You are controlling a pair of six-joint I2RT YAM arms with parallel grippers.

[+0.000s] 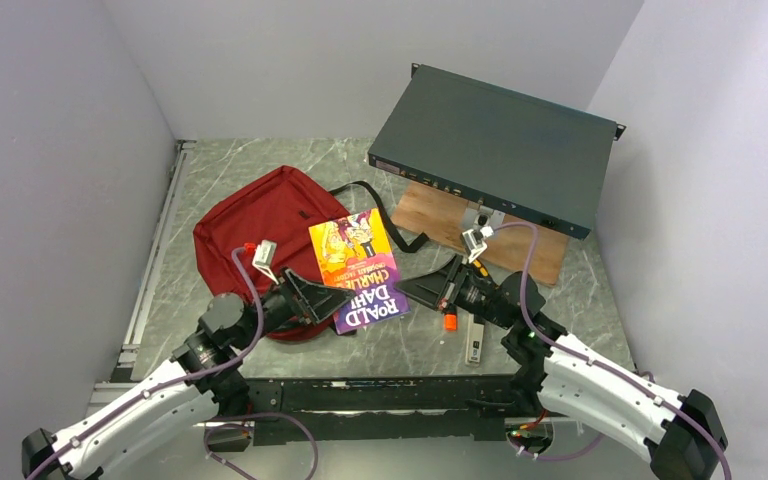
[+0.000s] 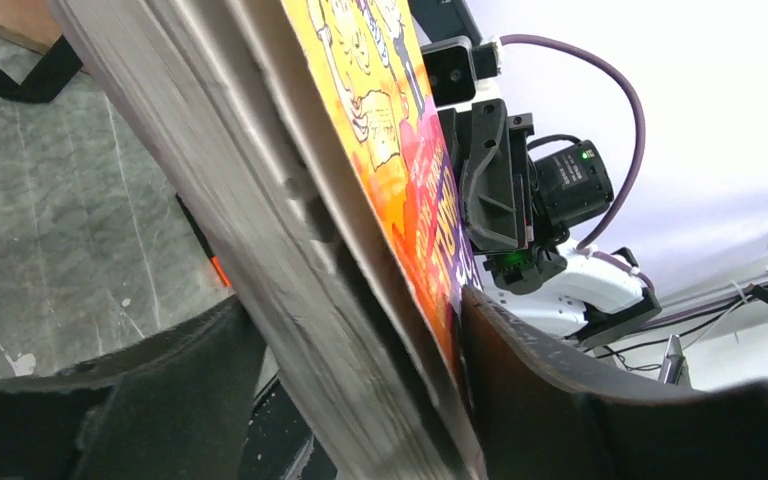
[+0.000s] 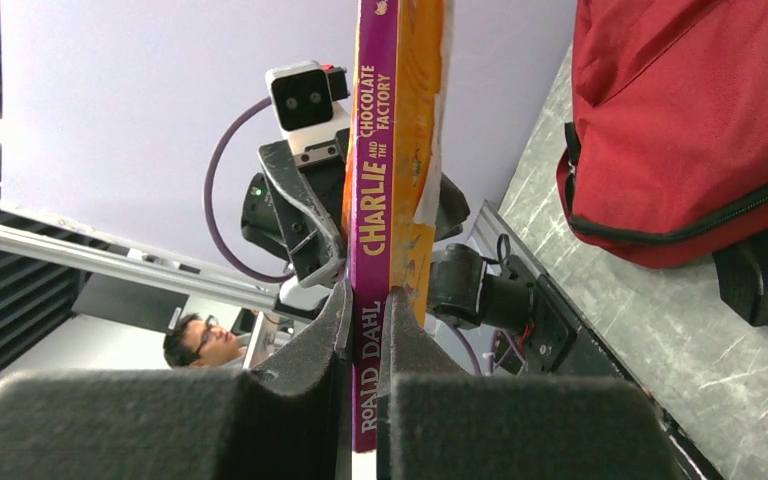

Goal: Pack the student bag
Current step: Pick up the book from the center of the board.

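Observation:
The student bag (image 1: 260, 225), dark red with black straps, lies flat on the table left of centre; its corner also shows in the right wrist view (image 3: 680, 120). A Roald Dahl paperback (image 1: 355, 270) hangs in the air between both arms, just right of the bag. My right gripper (image 1: 415, 287) (image 3: 365, 330) is shut on the book's purple spine (image 3: 372, 200). My left gripper (image 1: 325, 295) (image 2: 360, 320) straddles the opposite page edge (image 2: 260, 200). One finger rests against the orange cover (image 2: 390, 130) and the other stands a little off the pages.
A flat dark teal metal box (image 1: 495, 145) rests tilted on a wooden board (image 1: 440, 215) at the back right. A small orange item (image 1: 450, 321) and a pale stick-shaped item (image 1: 474, 345) lie on the table under the right gripper. A metal rail (image 1: 155, 260) runs along the left edge.

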